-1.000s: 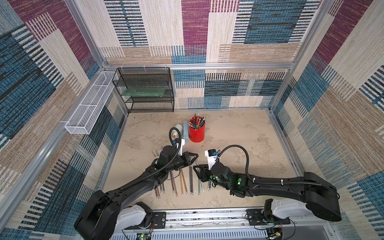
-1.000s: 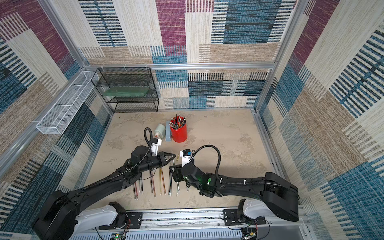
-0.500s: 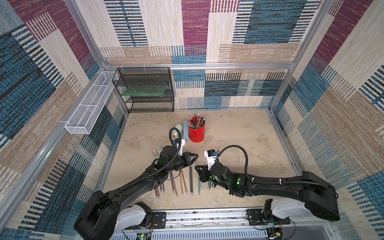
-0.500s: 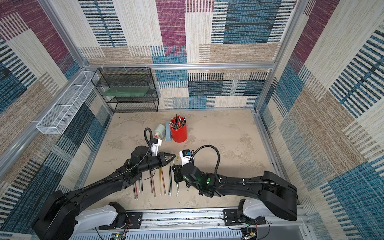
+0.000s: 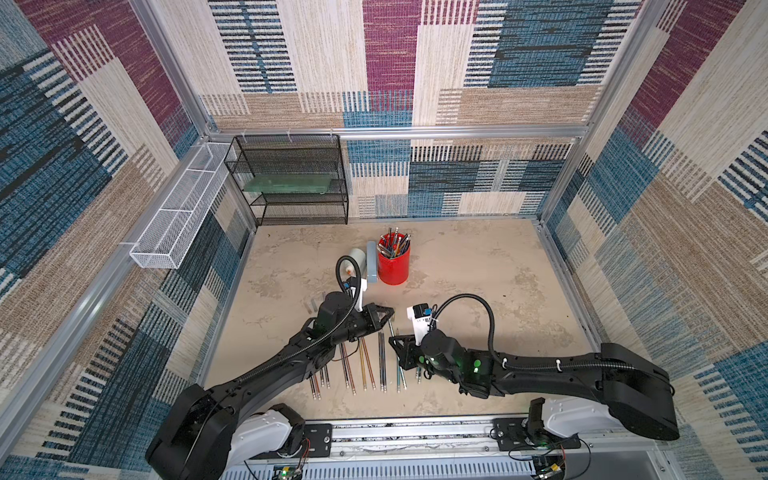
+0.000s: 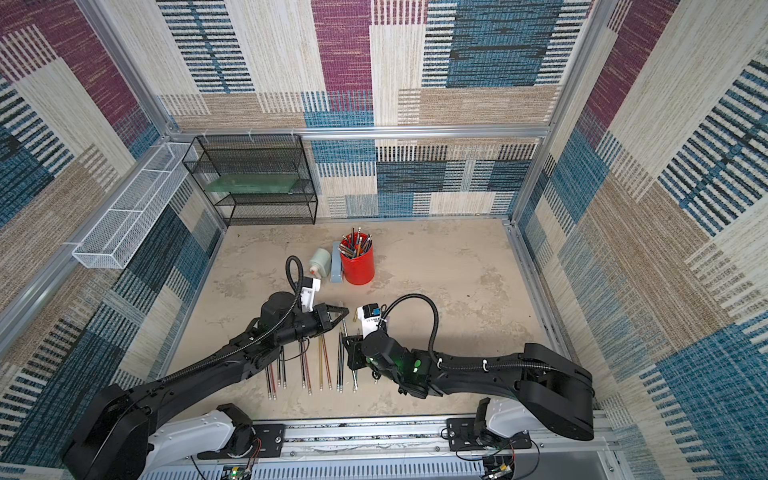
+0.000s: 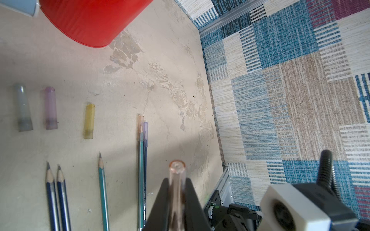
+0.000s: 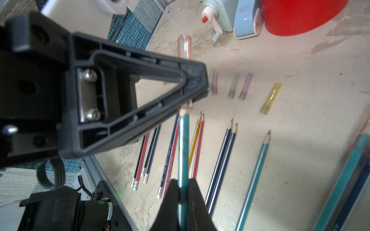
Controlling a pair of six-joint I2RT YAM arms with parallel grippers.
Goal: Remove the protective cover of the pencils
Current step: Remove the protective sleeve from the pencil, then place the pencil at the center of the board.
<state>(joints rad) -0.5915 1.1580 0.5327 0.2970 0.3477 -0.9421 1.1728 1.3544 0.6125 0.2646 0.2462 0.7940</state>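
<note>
where the pencil is: the teal pencil [image 8: 183, 144] is pinched between the two arms, over the right part of the row of pencils [image 5: 365, 365] lying on the table [image 5: 478, 270]
right fingers [image 8: 170, 200]: clamped tight on the teal pencil's shaft
left fingers [image 7: 160, 200]: squeezed shut on the pinkish see-through cover [image 7: 176, 174]
tip vs cover: the sharpened tip sits right at the cover's mouth; honestly can't tell if it's still inside or just out
stuff around: grey cover [image 7: 23, 109], purple cover [image 7: 51, 109] and yellow cover [image 7: 89, 121] lie loose on the table past the pencil tips; two still-capped pencils [image 7: 143, 160] lie side by side just beside the held one; red cup [image 5: 393, 266] full of pencils further back, with a blue stapler at its side
in the way: in the right wrist view the left arm's black frame covers most of the pink cover, so only its two ends show
vs a second ago: the arms have hardly budged, but the right fingers were wider then and have since closed
pointing: tip aims away from the robot's base toward the red cup, eraser end back through the right fingers
long axis: roughly parallel to the row on the table, leaning a bit toward the left arm
</note>
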